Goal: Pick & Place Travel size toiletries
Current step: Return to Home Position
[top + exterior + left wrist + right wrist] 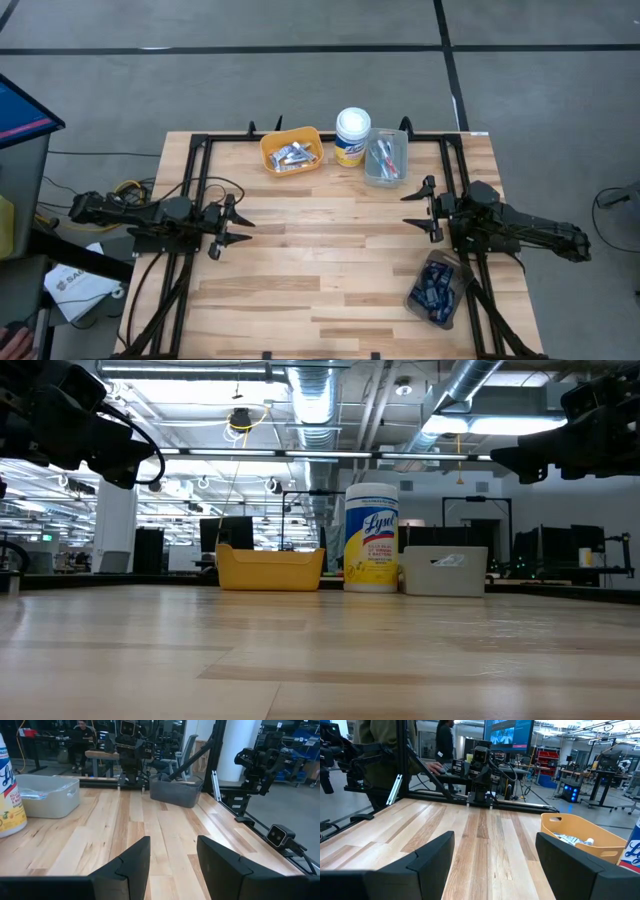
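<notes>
1. Two dark arms reach in over the wooden bench (pixel 330 270). The left gripper (pixel 243 228) is by the left edge and the right gripper (pixel 408 210) by the right edge, facing each other, well apart.
2. Both grippers have their fingers partly open, with nothing in them.
3. Yellow canister (pixel 352 135) stands at the back between the yellow bin (pixel 266 152) and the clear bin (pixel 383 181).
4. Toiletries: small tubes (pixel 296 155) lie in the yellow bin and toothbrushes (pixel 386 155) in the clear one. Navy packets (pixel 435 290) fill a grey bin (pixel 447 258) just beside the right arm.
</notes>
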